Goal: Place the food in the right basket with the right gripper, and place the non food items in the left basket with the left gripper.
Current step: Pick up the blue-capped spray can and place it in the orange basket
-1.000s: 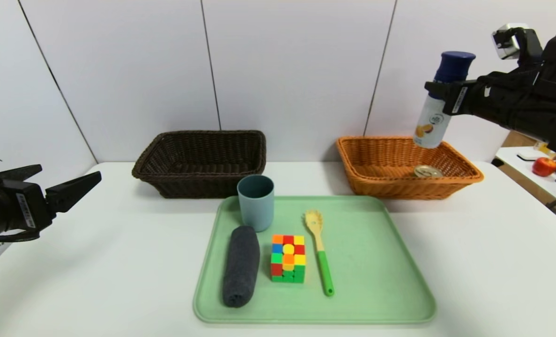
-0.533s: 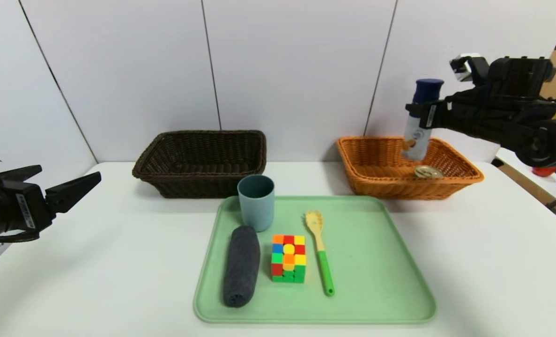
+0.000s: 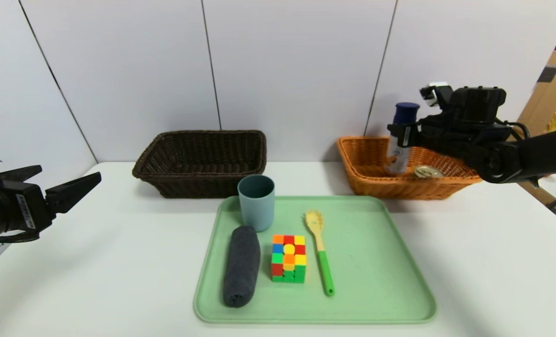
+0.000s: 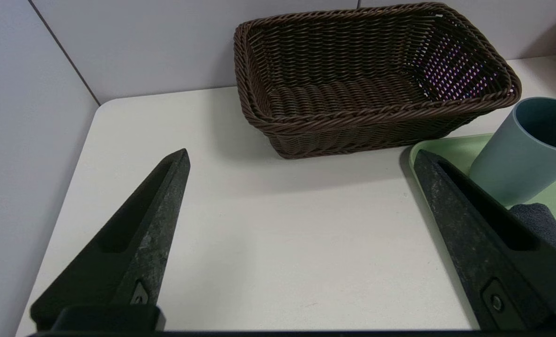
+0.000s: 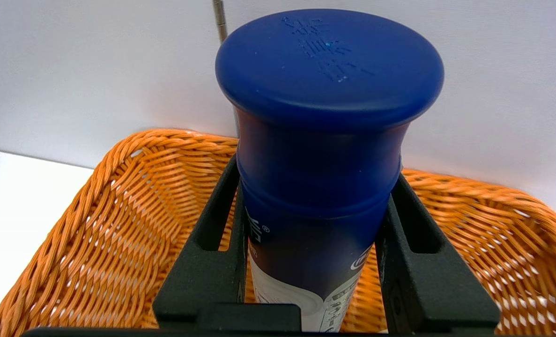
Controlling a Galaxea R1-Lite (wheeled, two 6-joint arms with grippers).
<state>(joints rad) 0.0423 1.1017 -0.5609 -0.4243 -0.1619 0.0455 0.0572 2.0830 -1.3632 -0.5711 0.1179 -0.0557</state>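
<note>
**A:** Where is the bottle (image 3: pixel 401 135) at this moment?

**B:** At the right of the head view, upright and low inside the orange basket (image 3: pixel 366 180), its base down among the weave. A second ago it hung tilted and high above the rim; it has dropped and shifted toward the basket's left half. The right gripper (image 3: pixel 402 136) is still clamped on it just under the blue cap.

**A:** And the tin?

**B:** The tin (image 3: pixel 428 172) already lies in that basket, just beside the bottle.

**A:** So the food is nearly done?

**B:** It looks so; only the release seems left.

**A:** The other side?

**B:** The left gripper (image 3: pixel 78 187) waits at the left edge, fingers spread and empty. The dark basket (image 3: pixel 198 182) holds nothing. On the green tray (image 3: pixel 376 281) at centre sit the cup (image 3: pixel 256 202), towel (image 3: pixel 241 265), cube (image 3: pixel 287 258) and pasta spoon (image 3: pixel 320 250), untouched.
</note>
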